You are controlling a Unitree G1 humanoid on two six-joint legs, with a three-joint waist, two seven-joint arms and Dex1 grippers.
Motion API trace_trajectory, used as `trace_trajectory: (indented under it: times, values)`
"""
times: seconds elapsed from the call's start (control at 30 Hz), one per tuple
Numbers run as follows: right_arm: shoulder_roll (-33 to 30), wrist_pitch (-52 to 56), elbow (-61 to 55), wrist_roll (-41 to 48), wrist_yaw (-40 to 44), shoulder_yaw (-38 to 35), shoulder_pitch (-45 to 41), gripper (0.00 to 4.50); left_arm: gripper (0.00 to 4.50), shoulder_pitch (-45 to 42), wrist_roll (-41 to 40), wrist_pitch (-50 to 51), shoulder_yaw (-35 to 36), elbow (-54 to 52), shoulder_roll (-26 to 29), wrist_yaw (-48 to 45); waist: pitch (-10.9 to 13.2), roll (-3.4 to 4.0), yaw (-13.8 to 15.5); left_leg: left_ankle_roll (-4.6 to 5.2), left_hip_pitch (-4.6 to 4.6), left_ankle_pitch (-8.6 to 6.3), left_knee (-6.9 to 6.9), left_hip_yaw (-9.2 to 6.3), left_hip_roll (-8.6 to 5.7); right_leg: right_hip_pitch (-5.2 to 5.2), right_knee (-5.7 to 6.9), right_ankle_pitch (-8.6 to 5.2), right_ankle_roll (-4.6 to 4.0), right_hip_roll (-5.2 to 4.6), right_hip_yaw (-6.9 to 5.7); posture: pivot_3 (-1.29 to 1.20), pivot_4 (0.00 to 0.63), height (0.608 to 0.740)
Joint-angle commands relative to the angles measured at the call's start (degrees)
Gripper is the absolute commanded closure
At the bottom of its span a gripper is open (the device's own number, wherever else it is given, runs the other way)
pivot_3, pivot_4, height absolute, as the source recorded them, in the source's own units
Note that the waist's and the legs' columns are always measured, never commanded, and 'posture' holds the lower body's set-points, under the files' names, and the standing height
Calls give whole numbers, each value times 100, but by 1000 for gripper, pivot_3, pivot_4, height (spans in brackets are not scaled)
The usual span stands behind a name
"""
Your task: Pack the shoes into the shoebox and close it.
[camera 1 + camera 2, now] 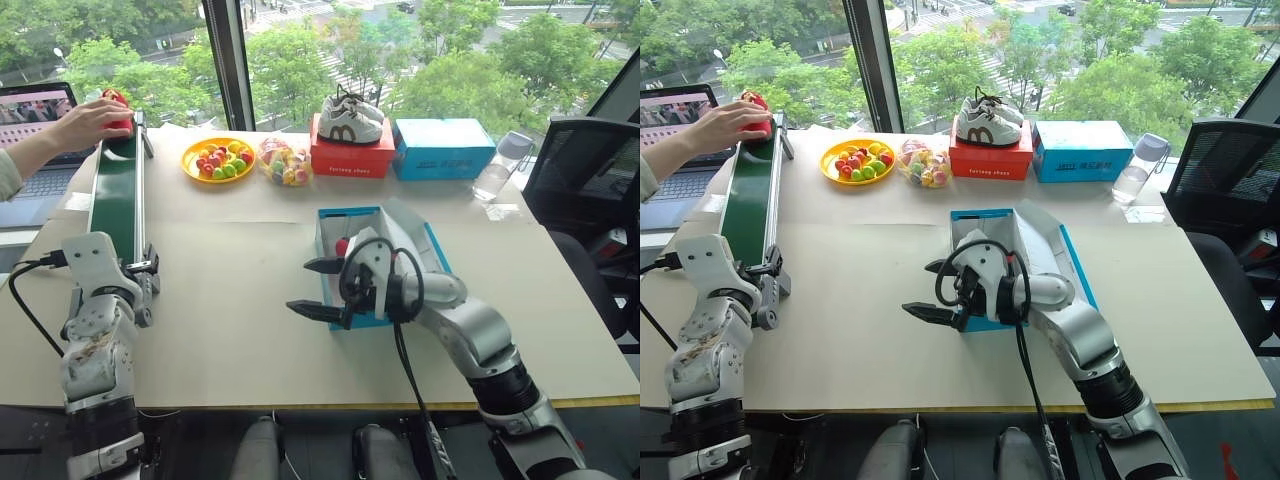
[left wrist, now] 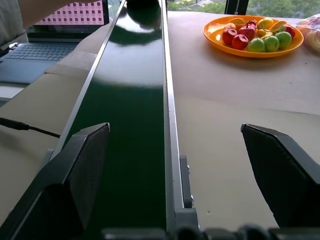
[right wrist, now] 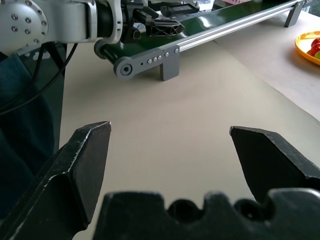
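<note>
Left eye view shows the table [image 1: 230, 330] with a green conveyor [image 1: 115, 200] along its left side. The blue shoebox [image 1: 335, 235] lies open near the middle, white inside, its lid [image 1: 425, 245] swung back to the right; lettering on it cannot be read. One red shoe [image 1: 342, 246] shows inside the box, mostly hidden by the right arm. The other red shoe [image 1: 118, 110] sits at the conveyor's far end under a person's hand [image 1: 85, 125]. A red box [image 1: 352, 158] behind reads something like "Fantasy shoes", with white sneakers [image 1: 350, 120] on top; beside it a second blue box [image 1: 443, 148] has small unreadable print. The right hand [image 1: 315, 288] hangs spread wide and empty just left of the shoebox, fingers pointing left. The left hand [image 2: 175, 175] is wide open too, holding nothing, straddling the conveyor's near end.
</note>
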Motion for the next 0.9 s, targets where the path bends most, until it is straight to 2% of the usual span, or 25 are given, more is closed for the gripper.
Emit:
trace_trajectory:
  times: [0.03, 0.5, 0.9]
  values:
    - [102, -429, -27, -272, -199, -48, -63, 22, 0, -3, 102, 188, -41, -80, 193, -13, -1, -1, 0, 0, 0, 0, 0, 0, 0, 0, 0, 0, 0, 0, 0, 0, 150, 738]
    - [401, -213, 41, -402, -558, -102, -127, 22, 0, -51, 161, 656, -12, -98, 332, -8, -1, -4, -5, -10, 4, 5, -1, 0, 0, -9, 31, -3, -4, 0, 1, 0, 150, 738]
    - [445, -179, 20, -464, -552, -58, -82, 22, 0, -127, 139, 754, 8, -93, 432, -2, -1, -4, -6, -14, 4, 7, -1, -1, 1, -10, 34, -3, -4, 0, 1, 0, 150, 738]
